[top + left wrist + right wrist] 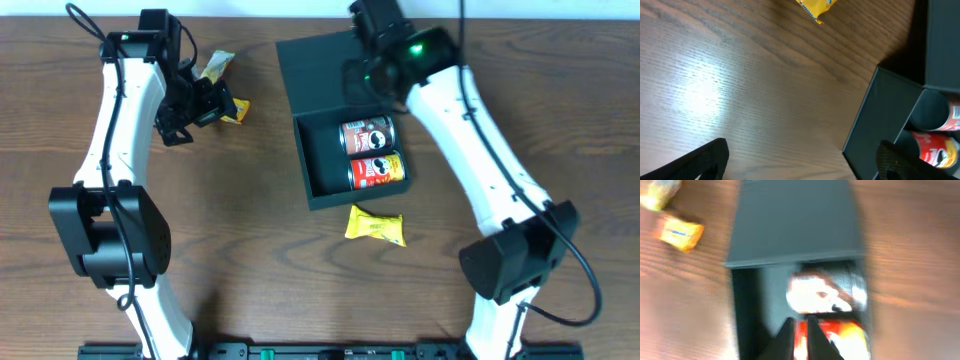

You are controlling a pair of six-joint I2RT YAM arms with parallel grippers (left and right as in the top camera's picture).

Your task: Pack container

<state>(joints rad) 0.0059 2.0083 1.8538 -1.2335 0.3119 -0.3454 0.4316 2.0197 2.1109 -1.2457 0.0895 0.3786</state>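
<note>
I see two matching arms, the left arm [125,120] and the right arm [478,150]. Each is made of smooth white rounded link shells joined by chunky black joint housings, rising from a black base block. A thin black cable [117,150] runs along the white links, and a small green light [415,47] glows on the right arm's black wrist housing. My wrist cameras show matte black fingers [705,159], with the right pair blurred.

I log two Pringles cans lying side by side, touching: brown can [367,135] and red can [377,171]. The yellow packet [375,226] rests near them on the wooden table [300,290]. An orange packet [233,109] and a pale packet [215,67] lie well apart from these.
</note>
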